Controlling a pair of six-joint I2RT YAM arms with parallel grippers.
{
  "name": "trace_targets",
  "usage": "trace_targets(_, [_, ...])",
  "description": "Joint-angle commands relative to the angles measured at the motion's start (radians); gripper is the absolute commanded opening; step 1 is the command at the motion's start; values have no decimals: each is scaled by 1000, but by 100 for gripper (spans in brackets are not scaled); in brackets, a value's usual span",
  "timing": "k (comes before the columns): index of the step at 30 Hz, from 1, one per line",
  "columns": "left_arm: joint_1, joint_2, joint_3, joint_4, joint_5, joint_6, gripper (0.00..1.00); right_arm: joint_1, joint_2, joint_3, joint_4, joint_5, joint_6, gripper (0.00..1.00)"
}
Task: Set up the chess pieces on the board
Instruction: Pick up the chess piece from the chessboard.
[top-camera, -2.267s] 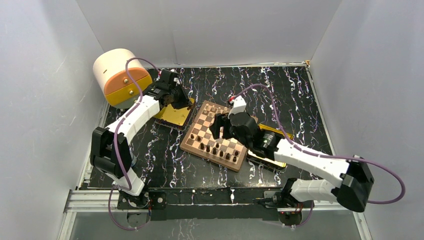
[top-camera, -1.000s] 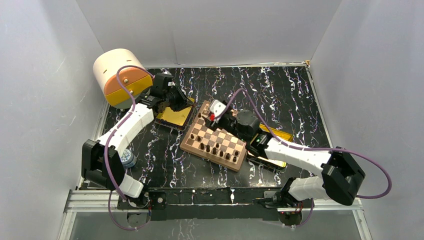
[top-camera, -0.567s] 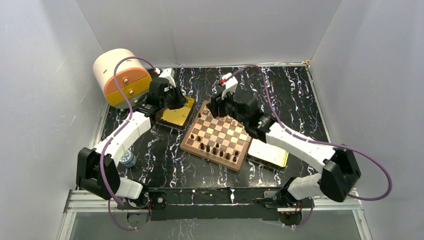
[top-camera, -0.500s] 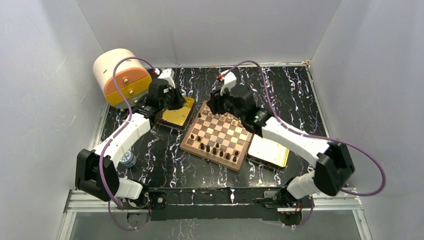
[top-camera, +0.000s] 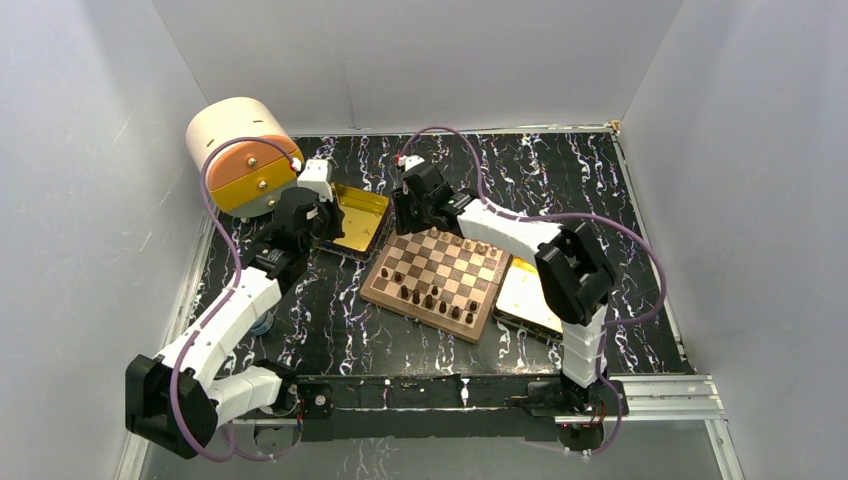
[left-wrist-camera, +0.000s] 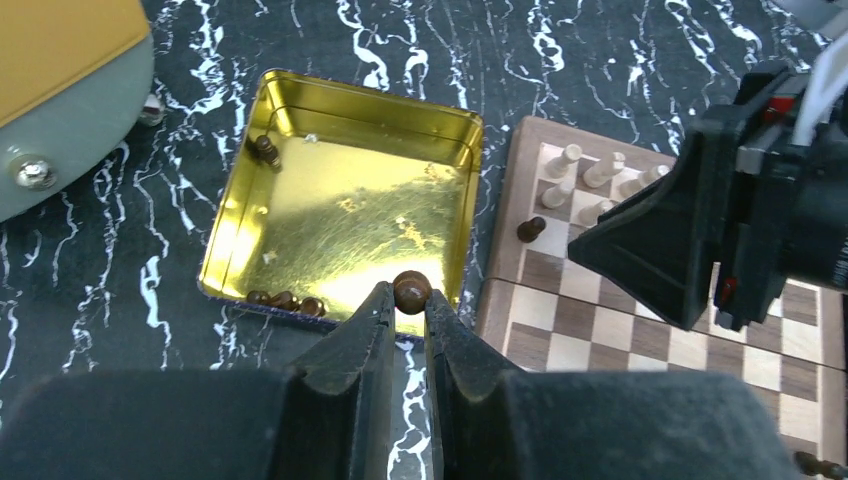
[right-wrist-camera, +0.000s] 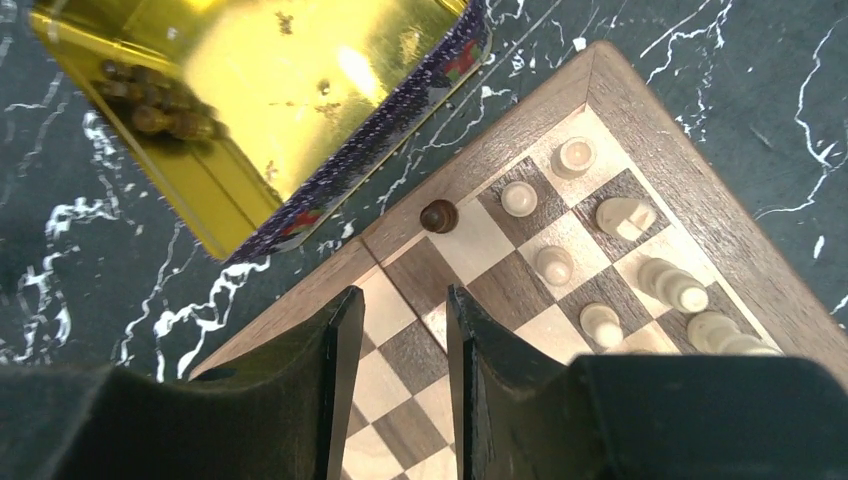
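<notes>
The board lies at the table's middle, with dark chess pieces along its near side and light ones along its far side. One dark piece stands on the rim square at the far left corner. My left gripper is shut on a round-headed dark brown piece, held above the near edge of a gold tray. My right gripper hovers over the board's far left corner, its jaws apart with nothing between them.
More dark pieces lie in the gold tray, and one sits at its far corner. A second gold tray lies right of the board. A cream and orange drum stands at the back left.
My right arm has swung from the board's middle to its far left corner, and its jaws have narrowed. My left gripper has drawn back from the tray with the dark piece.
</notes>
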Motion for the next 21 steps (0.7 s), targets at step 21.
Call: trace_targets(21, [-6, -70, -94, 82, -119, 77, 0, 5, 230, 257, -78, 50, -45, 41])
